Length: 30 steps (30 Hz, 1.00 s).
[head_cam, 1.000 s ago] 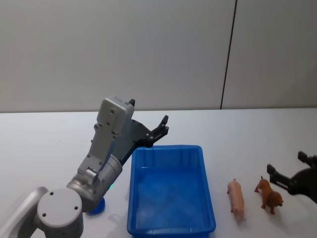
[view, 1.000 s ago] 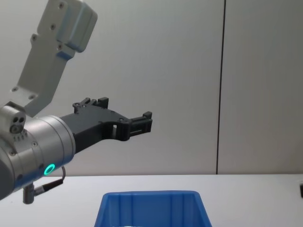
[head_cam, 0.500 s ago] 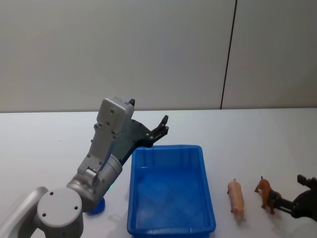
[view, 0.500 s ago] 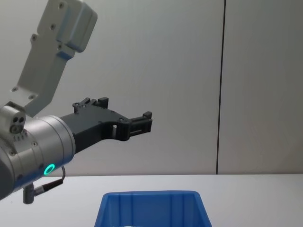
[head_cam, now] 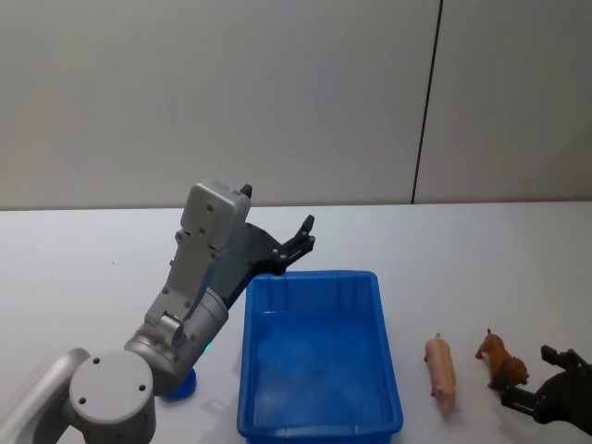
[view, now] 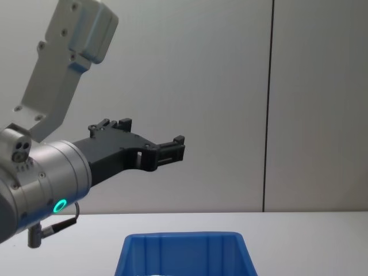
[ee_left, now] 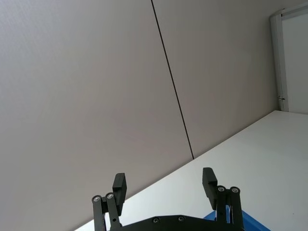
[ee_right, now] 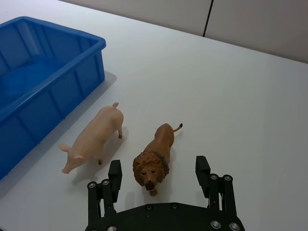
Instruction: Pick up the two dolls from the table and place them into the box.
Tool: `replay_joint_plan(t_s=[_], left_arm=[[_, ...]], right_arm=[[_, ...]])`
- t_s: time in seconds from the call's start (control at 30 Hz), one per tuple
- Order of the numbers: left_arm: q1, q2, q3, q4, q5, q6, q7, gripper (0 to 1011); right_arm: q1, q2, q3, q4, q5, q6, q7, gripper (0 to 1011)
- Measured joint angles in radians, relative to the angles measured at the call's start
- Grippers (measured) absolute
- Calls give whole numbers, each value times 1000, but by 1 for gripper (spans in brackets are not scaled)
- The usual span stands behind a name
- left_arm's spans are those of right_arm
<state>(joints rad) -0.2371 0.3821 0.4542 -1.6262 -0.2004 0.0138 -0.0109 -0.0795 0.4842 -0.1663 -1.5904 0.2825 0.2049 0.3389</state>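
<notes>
On the table point(head_cam: 481, 250) right of the one blue bin point(head_cam: 310, 276): two toy animals, a pink pig point(ee_right: 94, 137) just beside it, a brown lion point(ee_right: 155, 156) past the pig. Near the lion's head, right gripper point(ee_right: 158, 167), spread wide, repositioned since half a second ago. Behind the bin's far left corner, left gripper point(ee_left: 163, 179), raised, spread wide, unmoved.

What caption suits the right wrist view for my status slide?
Open right tool lined up on the lion doll, pig doll alongside, blue box beyond, all on the table.
</notes>
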Motion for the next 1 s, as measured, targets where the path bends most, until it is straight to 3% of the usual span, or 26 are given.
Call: replay_joint_plan(t_s=[0.2, 0.63, 1.0], left_arm=[[0, 0, 0, 0, 0, 0, 0, 1001], [0, 0, 0, 0, 0, 0, 0, 1001], [0, 0, 0, 0, 0, 0, 0, 1001]], right_arm=[[15, -11, -8, 18, -9, 8, 7, 854], [34, -24, -18, 37, -18, 17, 13, 435], [41, -28, -20, 19, -28, -16, 14, 414]])
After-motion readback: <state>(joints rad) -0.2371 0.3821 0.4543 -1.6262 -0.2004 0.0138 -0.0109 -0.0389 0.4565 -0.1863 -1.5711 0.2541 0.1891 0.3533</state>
